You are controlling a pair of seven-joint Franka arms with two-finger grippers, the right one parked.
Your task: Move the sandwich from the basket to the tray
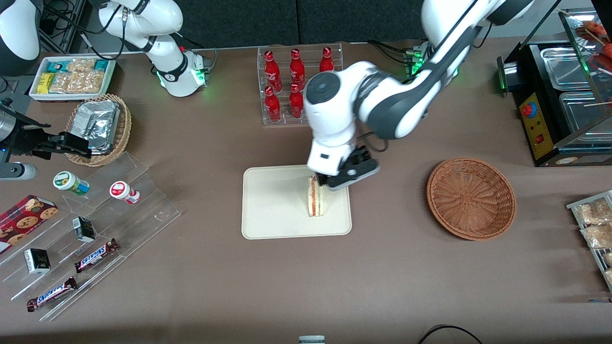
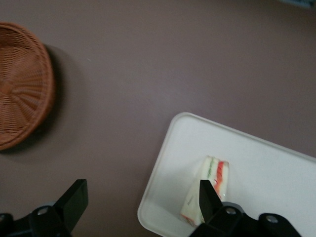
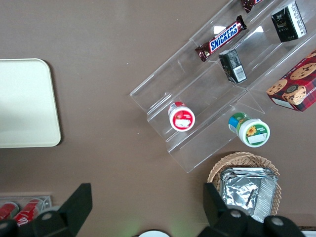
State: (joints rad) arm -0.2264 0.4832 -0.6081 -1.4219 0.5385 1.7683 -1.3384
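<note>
The sandwich (image 1: 315, 197) lies on the cream tray (image 1: 272, 210), standing on edge with its red and green filling showing, near the tray's edge toward the working arm's end. It also shows in the left wrist view (image 2: 213, 183) on the tray (image 2: 266, 168). My left gripper (image 1: 334, 181) hovers well above the tray, over the sandwich's end farther from the front camera. It is open and holds nothing (image 2: 140, 192). The reddish-brown basket (image 1: 471, 198) stands empty on the table beside the tray, toward the working arm's end, and shows in the left wrist view (image 2: 22, 94).
A clear rack of red bottles (image 1: 296, 86) stands farther from the front camera than the tray. A clear stepped shelf with snacks (image 1: 95, 229), a foil-pack basket (image 1: 100, 129) and a white snack box (image 1: 71, 79) lie toward the parked arm's end. A food warmer (image 1: 559, 95) stands at the working arm's end.
</note>
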